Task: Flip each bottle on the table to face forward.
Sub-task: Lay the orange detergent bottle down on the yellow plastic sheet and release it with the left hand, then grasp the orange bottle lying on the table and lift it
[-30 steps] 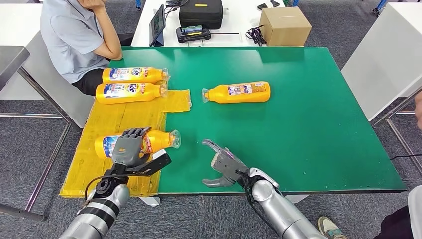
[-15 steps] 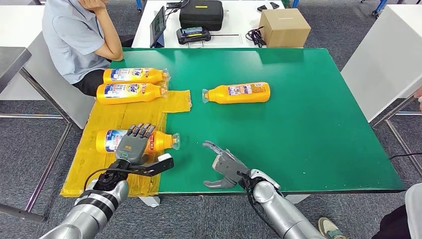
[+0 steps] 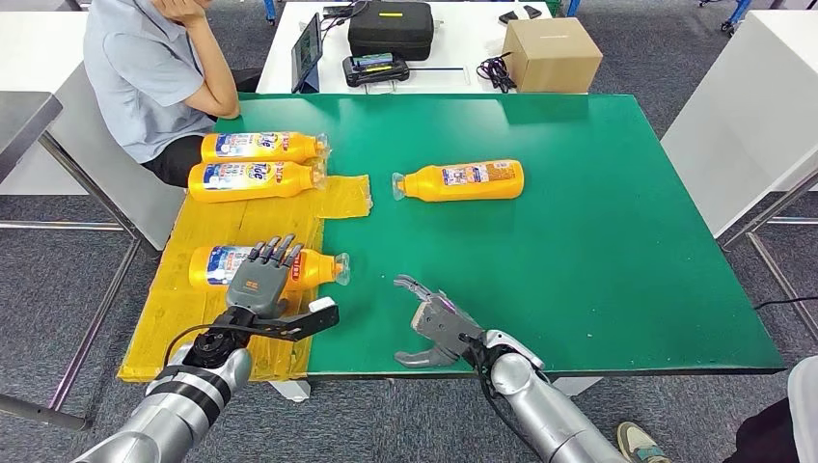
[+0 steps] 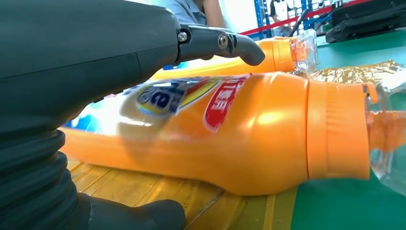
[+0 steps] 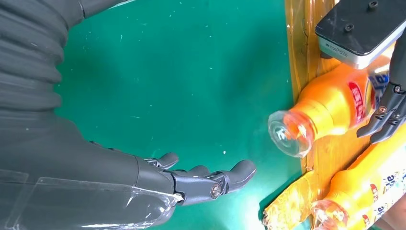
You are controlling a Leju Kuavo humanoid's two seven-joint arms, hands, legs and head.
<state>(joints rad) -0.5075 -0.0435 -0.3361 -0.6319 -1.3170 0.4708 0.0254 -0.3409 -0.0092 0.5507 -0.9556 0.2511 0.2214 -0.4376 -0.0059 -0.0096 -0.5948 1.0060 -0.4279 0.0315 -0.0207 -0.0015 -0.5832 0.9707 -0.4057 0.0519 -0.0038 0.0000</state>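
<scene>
Nearest, the left hand (image 3: 259,283) is seen laid over the near bottle (image 3: 289,267), its fingers (image 3: 275,254) draped across the label while the thumb stays low beside the bottle on the yellow mat (image 3: 174,318). Whether the bottle is truly gripped or only rested upon cannot be told; in the left wrist view a fingertip appears to arch over the orange body without clearly pressing it. Such a cupping pose is judged suited to rolling the bottle about its long axis, so that its label is turned to face up. The right hand (image 3: 432,323) is held empty, with fingers spread, just above the green table (image 3: 579,251) near its front edge, well clear of the near bottle's clear cap (image 5: 289,132); it is probably kept there so as not to obstruct the left arm. Further off, a single bottle (image 3: 461,179) lies on its side on the green surface. Beyond, two bottles (image 3: 256,164) lie side by side at the far end of the mat, close to a seated person (image 3: 145,68).
</scene>
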